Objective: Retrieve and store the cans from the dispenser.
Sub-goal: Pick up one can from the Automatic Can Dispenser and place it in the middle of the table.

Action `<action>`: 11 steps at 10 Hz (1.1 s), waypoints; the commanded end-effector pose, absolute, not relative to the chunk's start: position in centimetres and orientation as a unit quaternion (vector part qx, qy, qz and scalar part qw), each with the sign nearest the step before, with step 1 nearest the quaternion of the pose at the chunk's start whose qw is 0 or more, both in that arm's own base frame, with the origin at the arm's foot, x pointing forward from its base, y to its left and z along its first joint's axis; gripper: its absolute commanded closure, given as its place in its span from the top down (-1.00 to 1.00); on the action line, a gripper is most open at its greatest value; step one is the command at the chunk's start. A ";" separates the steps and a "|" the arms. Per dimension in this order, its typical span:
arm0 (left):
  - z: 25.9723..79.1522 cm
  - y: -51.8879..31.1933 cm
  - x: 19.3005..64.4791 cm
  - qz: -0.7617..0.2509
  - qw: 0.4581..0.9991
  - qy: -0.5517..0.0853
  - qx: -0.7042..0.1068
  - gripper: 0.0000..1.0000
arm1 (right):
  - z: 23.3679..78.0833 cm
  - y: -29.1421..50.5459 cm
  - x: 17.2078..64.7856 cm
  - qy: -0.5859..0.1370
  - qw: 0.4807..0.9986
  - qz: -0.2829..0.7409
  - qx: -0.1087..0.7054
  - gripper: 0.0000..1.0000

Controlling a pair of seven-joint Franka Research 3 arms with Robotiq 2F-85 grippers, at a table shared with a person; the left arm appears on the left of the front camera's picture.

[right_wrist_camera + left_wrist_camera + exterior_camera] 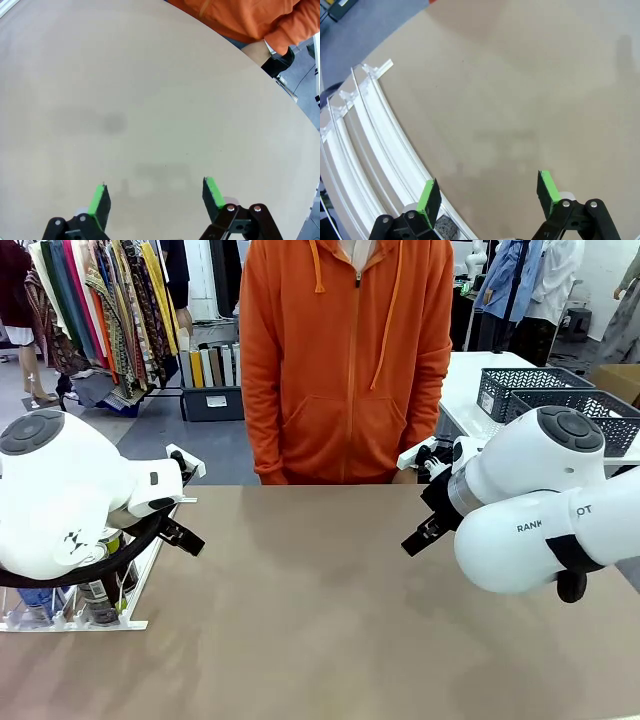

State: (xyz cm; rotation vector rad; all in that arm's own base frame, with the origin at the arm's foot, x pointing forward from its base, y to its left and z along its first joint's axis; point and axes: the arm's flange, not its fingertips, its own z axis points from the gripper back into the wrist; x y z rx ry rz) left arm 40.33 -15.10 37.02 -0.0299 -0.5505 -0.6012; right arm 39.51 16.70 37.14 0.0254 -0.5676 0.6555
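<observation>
The dispenser (75, 623), a white wire rack, stands at the table's left edge, and its curved rails (370, 135) end in small stopper tabs (375, 70). Cans (100, 592) stand in it, mostly hidden behind my left arm. My left gripper (487, 195) hangs open just right of the rails, over bare table, with nothing between its green pads (427, 199). In the front view the left gripper (178, 532) is beside the rack's middle. My right gripper (155, 200) is open over the bare tabletop, and it sits at the right side of the table (425, 528).
A person in an orange hoodie (345, 360) stands at the far edge, a hand (260, 50) near the table corner. Dark perforated baskets (560, 395) sit on a white table at the back right. The brown table (310, 600) lies between the arms.
</observation>
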 end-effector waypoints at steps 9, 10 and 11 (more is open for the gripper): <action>52.4 -8.7 36.4 -0.135 0.867 -0.156 -0.453 1.00 | 50.1 3.2 35.9 -0.151 0.845 0.134 0.495 1.00; 54.2 -3.3 35.4 -0.079 0.854 -0.215 -0.466 1.00 | 51.1 -1.2 34.1 -0.200 0.824 0.104 0.519 1.00; 54.8 3.1 33.7 -0.007 0.838 -0.276 -0.471 1.00 | 51.0 -6.8 32.3 -0.254 0.801 0.035 0.541 1.00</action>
